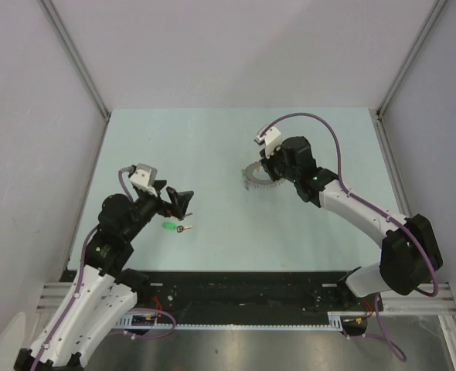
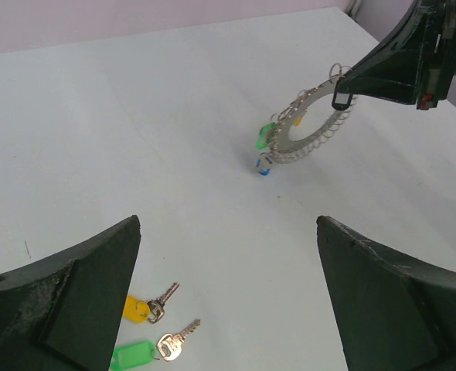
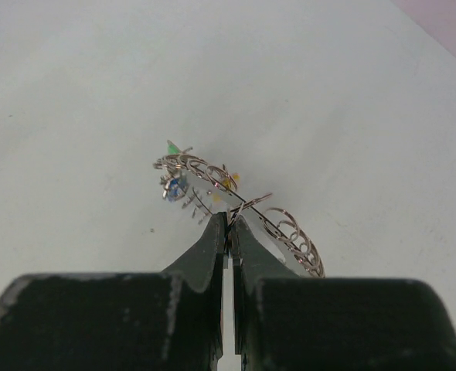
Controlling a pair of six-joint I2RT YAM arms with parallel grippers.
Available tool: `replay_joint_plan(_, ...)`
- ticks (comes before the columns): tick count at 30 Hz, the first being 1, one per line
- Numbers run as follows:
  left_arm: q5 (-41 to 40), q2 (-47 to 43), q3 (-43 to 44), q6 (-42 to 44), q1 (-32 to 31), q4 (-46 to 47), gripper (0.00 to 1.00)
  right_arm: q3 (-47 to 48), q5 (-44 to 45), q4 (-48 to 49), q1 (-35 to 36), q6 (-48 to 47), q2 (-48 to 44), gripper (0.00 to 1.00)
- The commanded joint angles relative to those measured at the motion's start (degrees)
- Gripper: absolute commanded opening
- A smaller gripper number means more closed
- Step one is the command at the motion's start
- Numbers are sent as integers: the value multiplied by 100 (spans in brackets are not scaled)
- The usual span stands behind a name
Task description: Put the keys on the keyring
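The keyring (image 1: 257, 180) is a flat metal ring hung with many small wire loops. It is held tilted above the table at centre right. My right gripper (image 1: 272, 165) is shut on its rim, as the right wrist view (image 3: 229, 224) shows. Green (image 2: 266, 136), blue (image 2: 264, 167) and yellow (image 2: 296, 120) keys hang on the ring (image 2: 311, 127). Two loose keys lie on the table under my left gripper (image 2: 228, 309), which is open and empty above them: a yellow-headed key (image 2: 147, 307) and a green-headed key (image 2: 147, 354), the latter also in the top view (image 1: 170, 226).
The pale green table (image 1: 212, 147) is bounded by grey walls at the back and sides. A black rail (image 1: 243, 290) runs along its near edge by the arm bases.
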Motion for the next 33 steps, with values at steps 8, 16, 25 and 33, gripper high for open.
replay_joint_plan(8,-805,-130,-14,-404,95,-88,100,-292,-35,404,-426,632,-34,0)
replay_joint_plan(16,-1147,-656,-303,-377,121,316,100,-345,-79,457,-602,861,-148,0)
replay_joint_plan(25,-2334,-1773,-893,-966,156,756,100,-1012,246,755,-927,1449,-790,0)
replay_joint_plan(33,-2799,-1844,-673,-1124,156,264,100,-1671,149,835,-1446,1924,-1554,1)
